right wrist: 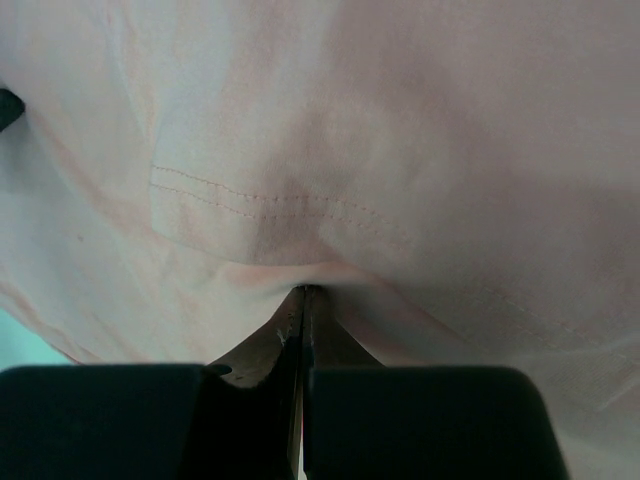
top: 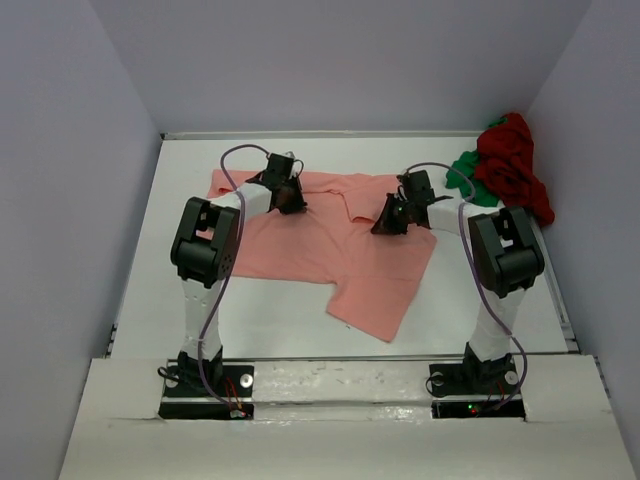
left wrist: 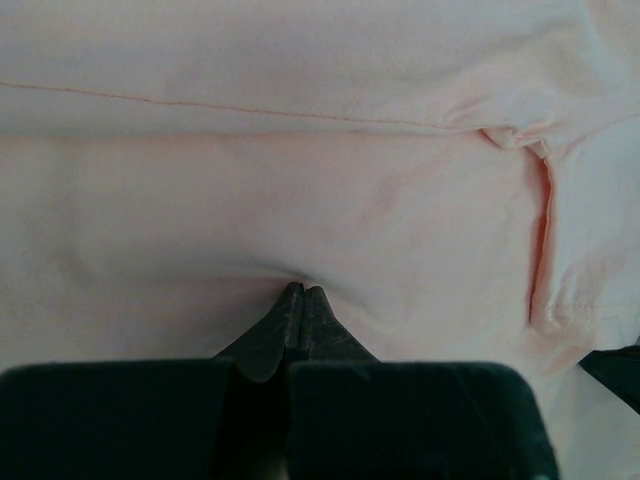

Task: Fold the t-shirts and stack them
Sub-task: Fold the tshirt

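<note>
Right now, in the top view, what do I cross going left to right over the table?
left hand → right hand → green t-shirt → dark red t-shirt. Both hands are shut on the salmon-pink t-shirt, which spans beneath them, so it has no single place.

A: What is seen as the ground of the scene?
B: A white table (top: 280, 330), flat and matte.
A: How is it enclosed?
B: It is bounded by pale grey walls: a left wall (top: 70, 200), a back wall (top: 340, 60), a right wall (top: 600, 220). A white ledge (top: 340, 445) is set along the near edge.
</note>
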{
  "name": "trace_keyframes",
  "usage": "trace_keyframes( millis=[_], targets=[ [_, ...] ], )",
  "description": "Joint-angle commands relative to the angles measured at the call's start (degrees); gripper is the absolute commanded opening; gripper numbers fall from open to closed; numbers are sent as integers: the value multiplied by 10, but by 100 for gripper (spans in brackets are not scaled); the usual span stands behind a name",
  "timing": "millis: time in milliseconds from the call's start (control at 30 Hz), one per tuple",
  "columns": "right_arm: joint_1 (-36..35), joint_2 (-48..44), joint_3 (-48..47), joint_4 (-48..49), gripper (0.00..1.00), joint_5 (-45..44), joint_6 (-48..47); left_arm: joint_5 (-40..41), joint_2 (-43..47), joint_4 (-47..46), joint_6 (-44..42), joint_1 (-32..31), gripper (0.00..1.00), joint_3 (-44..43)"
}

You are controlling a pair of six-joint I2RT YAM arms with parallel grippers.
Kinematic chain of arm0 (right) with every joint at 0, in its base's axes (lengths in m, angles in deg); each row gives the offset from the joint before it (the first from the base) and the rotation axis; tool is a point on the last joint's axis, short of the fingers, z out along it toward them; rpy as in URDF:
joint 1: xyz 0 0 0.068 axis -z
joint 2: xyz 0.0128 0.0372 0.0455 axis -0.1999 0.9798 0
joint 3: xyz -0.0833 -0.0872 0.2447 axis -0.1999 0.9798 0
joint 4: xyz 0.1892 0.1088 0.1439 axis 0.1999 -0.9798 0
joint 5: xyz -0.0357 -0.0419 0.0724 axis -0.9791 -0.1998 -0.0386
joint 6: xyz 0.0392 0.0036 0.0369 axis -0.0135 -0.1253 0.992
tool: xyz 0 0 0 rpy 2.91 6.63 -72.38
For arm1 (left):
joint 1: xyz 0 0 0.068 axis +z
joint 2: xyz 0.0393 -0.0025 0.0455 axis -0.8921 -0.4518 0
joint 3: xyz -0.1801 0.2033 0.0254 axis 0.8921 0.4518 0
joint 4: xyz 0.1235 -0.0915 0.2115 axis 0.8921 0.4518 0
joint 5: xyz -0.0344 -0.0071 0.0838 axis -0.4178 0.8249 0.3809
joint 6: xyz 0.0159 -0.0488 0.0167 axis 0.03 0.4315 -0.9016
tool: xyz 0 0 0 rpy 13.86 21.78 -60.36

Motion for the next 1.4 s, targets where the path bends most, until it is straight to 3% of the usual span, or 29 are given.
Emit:
trace_keyframes(
  millis=[0, 433, 667, 933, 1067, 1167, 1233, 1367],
  targets=[
    [20, 27, -45, -36, 0, -22, -25, 0, -35, 54, -16, 5, 0, -37],
    [25, 32, -83, -56, 0, 1, -38, -4, -38, 53, -17, 8, 0, -52],
    [25, -49, -72, -68, 0, 8, -55, 17, 101, 13, -2, 10, 1, 7],
    [25, -203, -33, -104, 4, 38, -72, 72, 301, 24, 0, 1, 12, 99],
    [25, -314, 50, -118, 29, 57, -65, 109, 418, 26, 11, -2, 38, 199],
    [14, -401, 140, -130, 60, 56, -54, 137, 517, 33, 14, -3, 49, 272],
    [9, -466, 210, -146, 66, 47, -43, 174, 552, 48, 18, -2, 58, 310],
    [-2, -569, 313, -153, 66, 63, -1, 267, 547, 126, 27, -1, 74, 319]
  ],
)
